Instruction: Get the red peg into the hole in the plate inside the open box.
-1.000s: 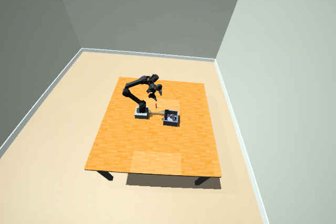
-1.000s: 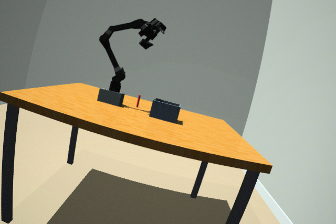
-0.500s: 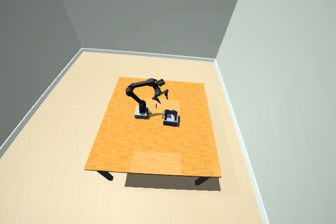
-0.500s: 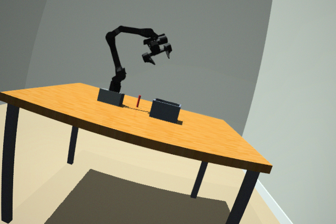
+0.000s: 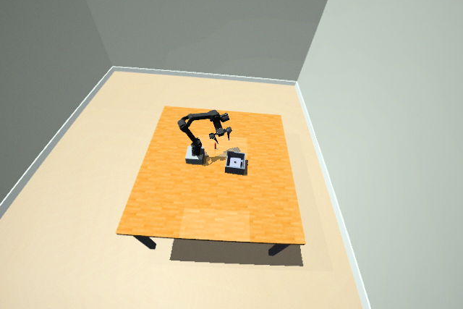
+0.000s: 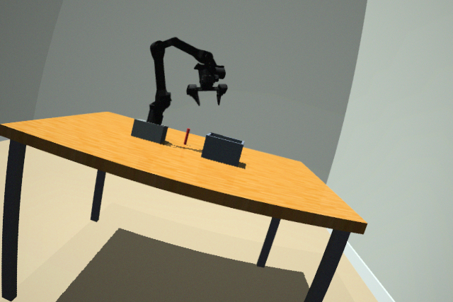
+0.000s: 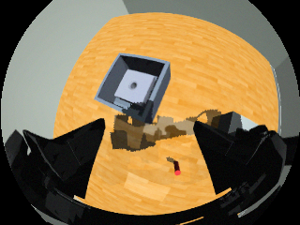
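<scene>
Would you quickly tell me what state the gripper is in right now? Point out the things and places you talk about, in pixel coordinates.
Gripper (image 5: 223, 141) (image 6: 209, 104) (image 7: 150, 124): open, holding nothing, above the table (image 5: 216, 193) (image 6: 255, 182) (image 7: 225, 56).

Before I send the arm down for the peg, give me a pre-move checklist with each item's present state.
1. Gripper open with nothing between its fingers: ok.
2. Red peg standing upright on the table: ok.
3. Fingertips down at peg height, ready to close: not ok, they hang well above it.
4. Hole in the plate unblocked from above: ok.
5. Peg narrow enough for the hole: cannot tell, both show too small.
</scene>
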